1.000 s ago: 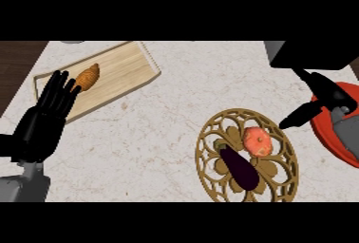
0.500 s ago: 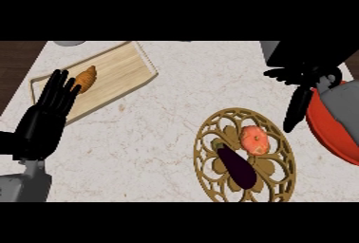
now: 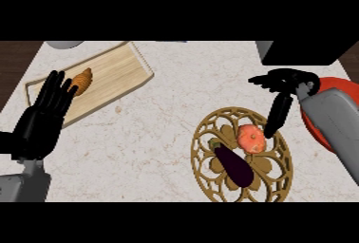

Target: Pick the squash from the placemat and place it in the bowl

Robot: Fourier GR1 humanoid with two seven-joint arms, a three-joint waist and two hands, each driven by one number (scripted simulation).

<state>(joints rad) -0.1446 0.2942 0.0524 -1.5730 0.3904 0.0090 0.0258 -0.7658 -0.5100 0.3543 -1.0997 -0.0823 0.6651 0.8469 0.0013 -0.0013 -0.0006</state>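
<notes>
- Right hand (image 3: 289, 81) comes in from the right edge on its grey forearm, above the upper right rim of the mat. From my seat I see its fingers (image 3: 276, 114) straight and apart from the thumb, pointing left across the view, with nothing held.
- The thumb tip ends just beside the upper right edge of the round orange squash (image 3: 251, 138). I cannot tell whether the thumb touches it.
- That squash lies on the round golden openwork placemat (image 3: 210, 178), in its upper half, right of centre.
- Just beside the squash, to its lower left, lies a long dark purple eggplant (image 3: 235, 164) with a green stem end, slanting across the middle of the mat.
- Right of the mat I see the red bowl (image 3: 342, 85), mostly hidden under the right forearm.
- A dark box (image 3: 305, 52) sits at the top right, above the hand.
- Far left, the left hand (image 3: 38, 124) rests open, fingers straight and pointing up.
- Its fingertips overlap the edge of a pale wooden cutting board (image 3: 116, 73), which carries a golden-brown croissant (image 3: 82, 80).
- Everything rests on the pale speckled stone counter (image 3: 161, 133).
</notes>
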